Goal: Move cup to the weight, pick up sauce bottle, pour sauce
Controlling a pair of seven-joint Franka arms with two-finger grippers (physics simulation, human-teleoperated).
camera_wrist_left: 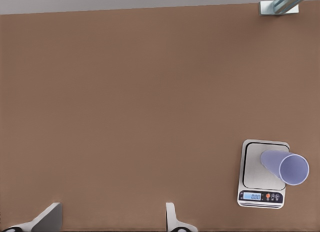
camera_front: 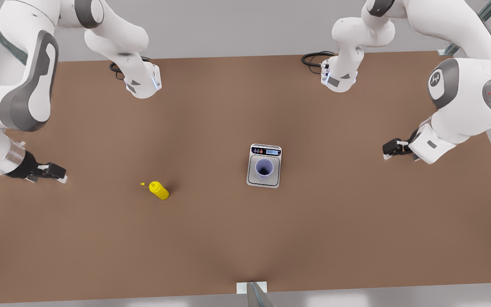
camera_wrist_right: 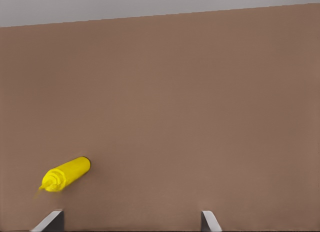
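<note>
The lavender-blue cup stands upright on the platform of the silver weight, right of the table's middle; the cup and the weight are also in the left wrist view. The yellow sauce bottle sits alone on the table at the front view's left, nozzle toward the left; it stands upright. My left gripper hangs open at the front view's right, well clear of the weight. My right gripper hangs open at the front view's left, apart from the sauce bottle.
The brown table runs to grey floor on all sides. Both arm bases stand at its far edge with black cables beside them. A small metal bracket sits at the near edge.
</note>
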